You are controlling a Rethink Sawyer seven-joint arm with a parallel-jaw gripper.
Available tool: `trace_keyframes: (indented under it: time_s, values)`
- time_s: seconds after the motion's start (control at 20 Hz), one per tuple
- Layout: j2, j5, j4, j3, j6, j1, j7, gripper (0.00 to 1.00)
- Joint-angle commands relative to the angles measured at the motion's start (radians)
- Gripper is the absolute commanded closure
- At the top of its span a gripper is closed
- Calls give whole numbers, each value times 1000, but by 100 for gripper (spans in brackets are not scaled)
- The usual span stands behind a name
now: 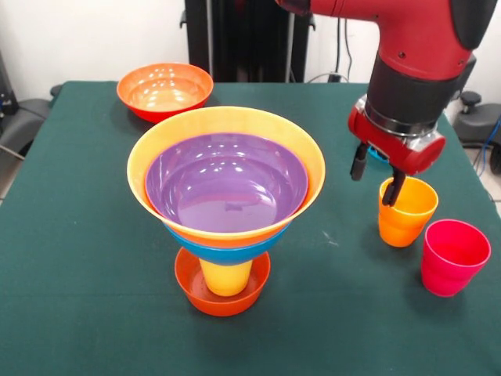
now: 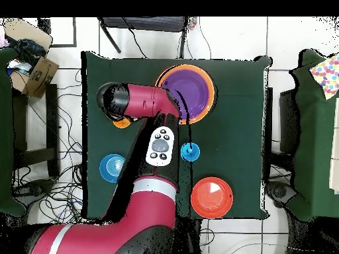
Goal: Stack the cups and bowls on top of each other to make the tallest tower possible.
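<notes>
The tower (image 1: 225, 227) stands mid-table: a small red-orange bowl (image 1: 223, 296) at the base, a yellow cup (image 1: 225, 276) in it, then a blue bowl, a large light orange bowl and a purple bowl (image 1: 225, 184) nested on top. From above, the tower (image 2: 192, 86) shows beside the arm. My gripper (image 1: 376, 175) is open at the orange cup (image 1: 407, 211), one finger (image 1: 394, 188) dipping inside its rim and the other outside to the left. A pinkish red cup (image 1: 454, 257) stands just right of it. A red-orange bowl (image 1: 164, 90) sits at the back left.
From above, the red-orange bowl (image 2: 212, 196), a small blue cup (image 2: 190, 152) and a teal-blue bowl (image 2: 112, 167) lie on the green table (image 2: 238, 132). The arm (image 2: 149, 126) covers the gripper and most of the orange cup (image 2: 121, 123).
</notes>
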State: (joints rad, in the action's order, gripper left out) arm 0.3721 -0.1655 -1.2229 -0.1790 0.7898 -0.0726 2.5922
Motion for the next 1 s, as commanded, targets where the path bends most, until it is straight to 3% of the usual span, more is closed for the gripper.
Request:
trace_keyframes:
  time_s: [0.05,1.0]
  values:
    - [48,56,-148,128,-3,16,-114,0]
    - [42,47,-242,158,-91,-33,-38,0]
